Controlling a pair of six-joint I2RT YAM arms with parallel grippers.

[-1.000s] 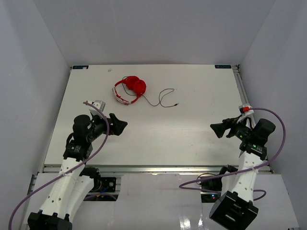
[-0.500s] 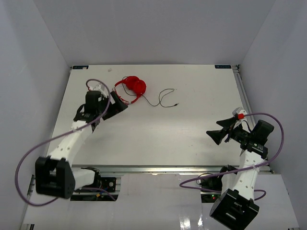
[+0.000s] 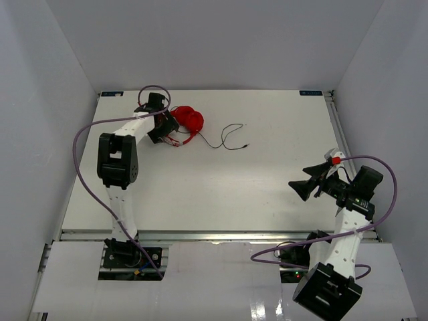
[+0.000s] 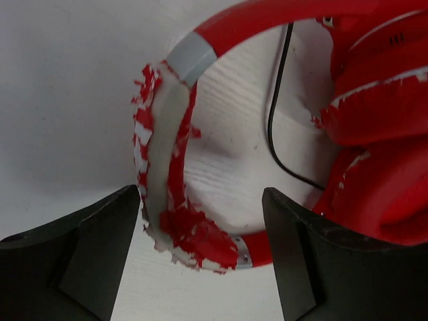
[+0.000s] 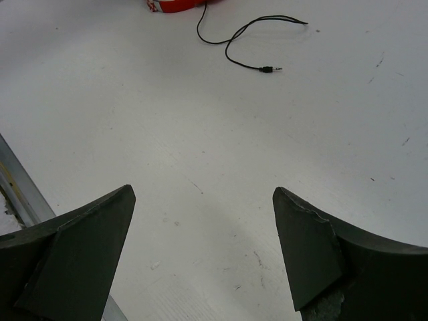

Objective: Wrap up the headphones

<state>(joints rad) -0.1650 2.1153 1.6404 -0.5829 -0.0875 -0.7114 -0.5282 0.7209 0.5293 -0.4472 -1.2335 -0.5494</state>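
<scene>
Straddling headphones (image 4: 381,167) at peeling headband, left claw (image 4: 200,200), jaws spread wide.

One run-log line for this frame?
phase: pre-grasp | left gripper: open, straddling headphones headband | right gripper: open, empty | cable: unwrapped, loose

The headphones (image 3: 189,121) are bright red, their ear cups edged with thin pale lines. The headband (image 4: 159,134) is red broken by flaked white and grey patches, with a plain grey band at one joint. The cable (image 4: 269,117) is black. The table (image 3: 234,180) is white with faint dark specks. The left end effector (image 4: 199,197) and right end effector (image 5: 202,192) are matt black. The robot cables (image 3: 75,157) are purple.
</scene>
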